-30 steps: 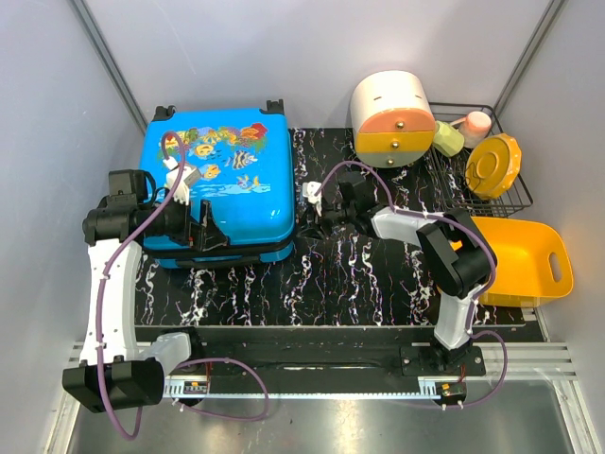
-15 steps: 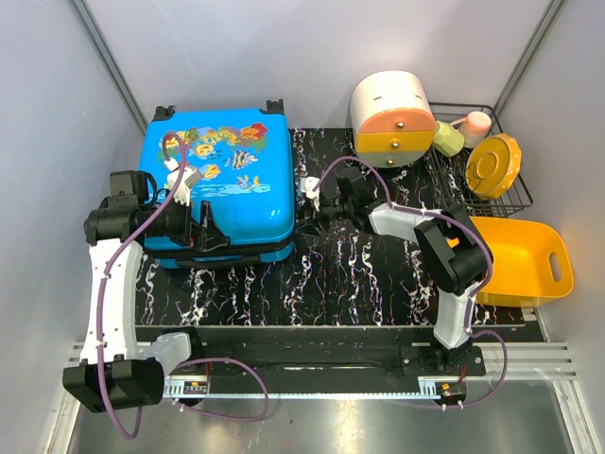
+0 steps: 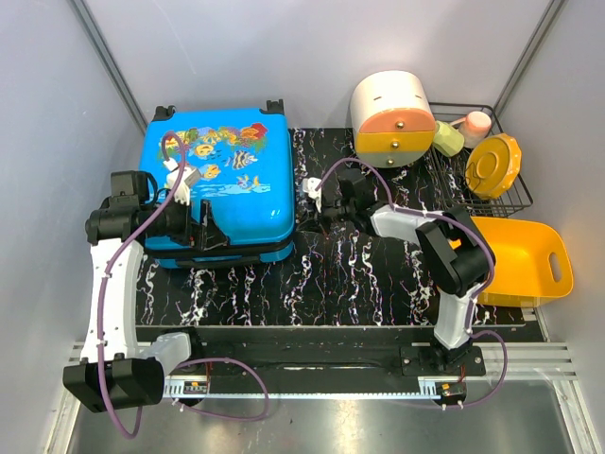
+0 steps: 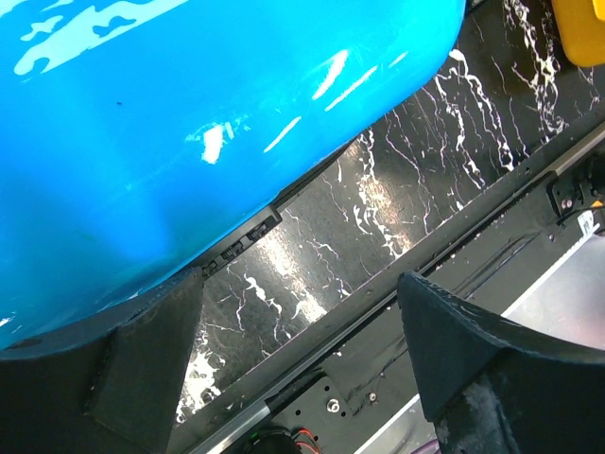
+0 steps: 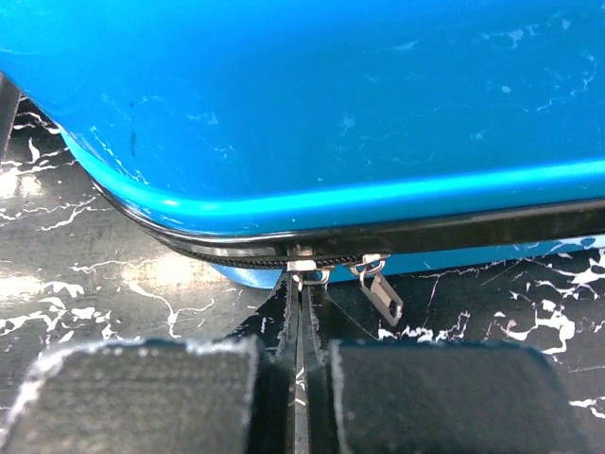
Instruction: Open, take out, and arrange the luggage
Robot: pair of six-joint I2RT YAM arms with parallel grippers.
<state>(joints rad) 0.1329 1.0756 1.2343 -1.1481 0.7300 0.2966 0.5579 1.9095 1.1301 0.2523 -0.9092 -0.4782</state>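
The luggage (image 3: pixel 227 180) lay flat and closed on the far left part of the black marbled mat (image 3: pixel 359 274), its fish-printed shell facing up and its black wheels toward the far wall; the left gripper (image 3: pixel 203 232) sat at about the middle of the case's near edge, low against it; in the left wrist view its two fingers (image 4: pixel 142 364) stood wide apart with nothing between them but mat and the table's rail, one finger close under the curve of the blue shell, though whether it touched the shell could not be told; the right gripper (image 3: pixel 312 194) was at the right side of the case, close to the near end of that edge; in the right wrist view its fingers (image 5: pixel 416 397) were pressed together, only a thin line left between them, directly below the zipper sliders (image 5: pixel 304 270) on the dark seam of the case; one silver pull tab (image 5: pixel 383 295) hung free just to the side of them, while whether the other tab was nipped between the pads could not be told; well off to the right stood a white-and-orange drawer box (image 3: pixel 392 118), a wire basket (image 3: pixel 515 194) and a yellow basin (image 3: pixel 529 260).
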